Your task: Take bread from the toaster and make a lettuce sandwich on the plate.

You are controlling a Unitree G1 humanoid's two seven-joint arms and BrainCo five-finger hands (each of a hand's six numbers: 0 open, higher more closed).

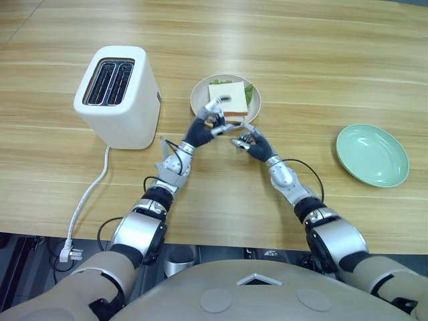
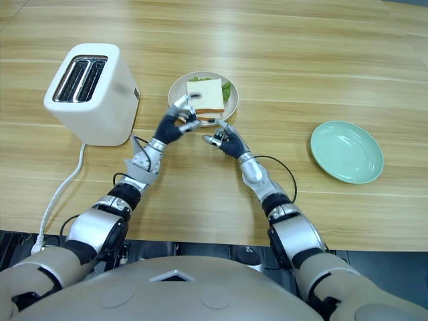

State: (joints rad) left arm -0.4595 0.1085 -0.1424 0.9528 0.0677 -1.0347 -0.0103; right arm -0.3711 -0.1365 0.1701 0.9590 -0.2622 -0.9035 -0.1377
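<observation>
A white toaster stands at the left, and I see no bread in its two dark slots. On the beige plate lies a sandwich, its top bread slice flat over green lettuce that peeks out on the right. My left hand is at the sandwich's near left corner, fingers spread loosely, with fingertips over the slice's edge. Just in front of the plate's rim my right hand holds nothing, its fingers pointing toward the plate.
An empty green plate sits at the right. The toaster's white cord runs off the table's front edge at the left. Bare wooden table lies behind and between the plates.
</observation>
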